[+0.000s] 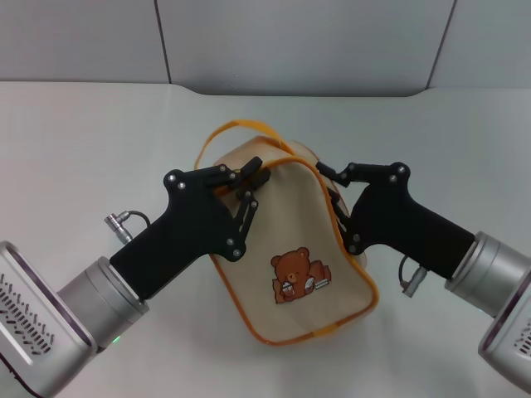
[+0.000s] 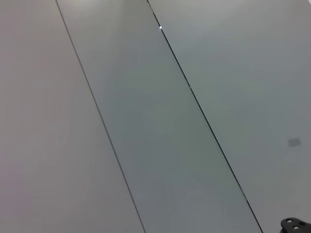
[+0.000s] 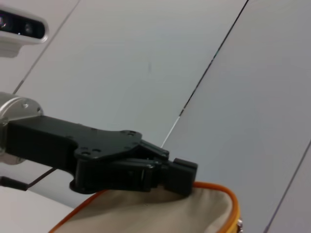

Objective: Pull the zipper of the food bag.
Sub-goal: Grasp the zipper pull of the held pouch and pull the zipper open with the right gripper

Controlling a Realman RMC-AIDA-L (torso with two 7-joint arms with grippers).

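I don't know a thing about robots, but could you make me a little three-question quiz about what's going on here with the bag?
1. True or false: the food bag lies with its bear picture facing up.
2. Which gripper pinches the bag's upper edge beside the orange handle? A) left gripper B) right gripper C) neither
3. Fill in: the right gripper sits against the orange ______ running down the bag's side.

Key
1. True.
2. A: the right wrist view shows its black fingers closed on the fabric rim.
3. Zipper.
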